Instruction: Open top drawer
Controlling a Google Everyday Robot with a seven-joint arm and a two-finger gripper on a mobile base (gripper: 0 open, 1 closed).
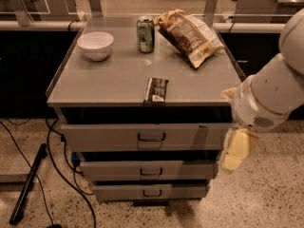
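- The robot's cream gripper [236, 151] hangs just beside the right end of the wide grey metal top drawer [104, 137]; it is open.
- The drawer's small dark U-shaped handle [151, 137] sits well left of the gripper, apart from it.
- Up and left of the gripper, a round white bowl [95, 45], a green drinks can [145, 34], a crinkled brown snack bag [187, 36] and a dark wrapped bar [156, 90] rest on the grey cabinet top [109, 80].

Three grey drawer fronts stack here: the top drawer [109, 137], one middle drawer [114, 171] and one bottom drawer [118, 192], each with a single dark handle [151, 137], so three in all. On the worktop [109, 80] I count four things: one white bowl [95, 45], one green can [145, 34], one crinkled snack bag [187, 36], one dark wrapped bar [156, 90]. One robot arm [270, 94], with one tool [236, 151] hanging beside the top drawer's right end.
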